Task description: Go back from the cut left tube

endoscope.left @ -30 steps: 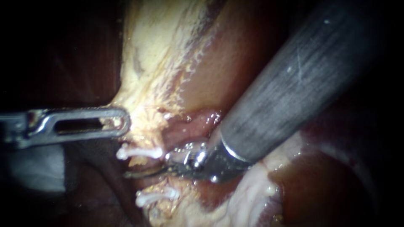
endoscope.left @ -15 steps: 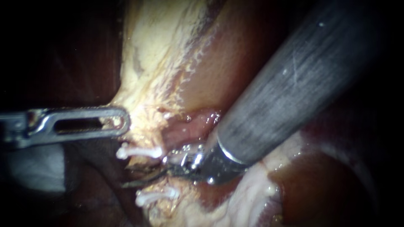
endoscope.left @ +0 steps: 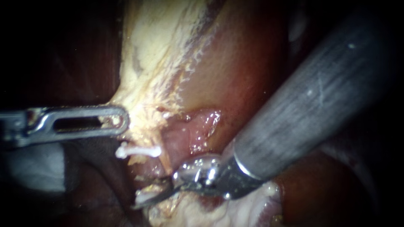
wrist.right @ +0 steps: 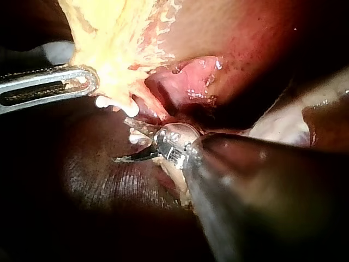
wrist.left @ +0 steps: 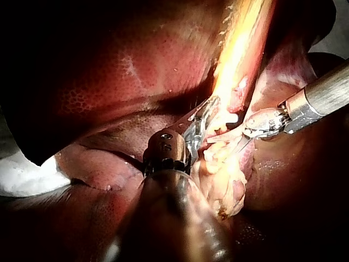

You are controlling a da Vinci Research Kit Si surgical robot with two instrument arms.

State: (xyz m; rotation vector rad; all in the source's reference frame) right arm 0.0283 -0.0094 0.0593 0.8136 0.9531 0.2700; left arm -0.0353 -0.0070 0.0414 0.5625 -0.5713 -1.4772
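**Endoscope.** Set very close to the tissue, facing the yellow tissue (endoscope.left: 147, 54) squarely. The left instrument (endoscope.left: 125, 120) enters from its left edge. The right instrument (endoscope.left: 145, 201) enters from the upper right, and its shaft blocks much of that side.

**Left wrist camera.** Mounted on the left arm and looking forward along its own shaft at close range, with the liver (wrist.left: 109, 71) behind.

**Right wrist camera.** Mounted on the right arm and looking down its own shaft, nearer still.

**Overlap.** All three views take in both instrument tips, the yellow tissue and the white clip (endoscope.left: 139, 150) beside it.
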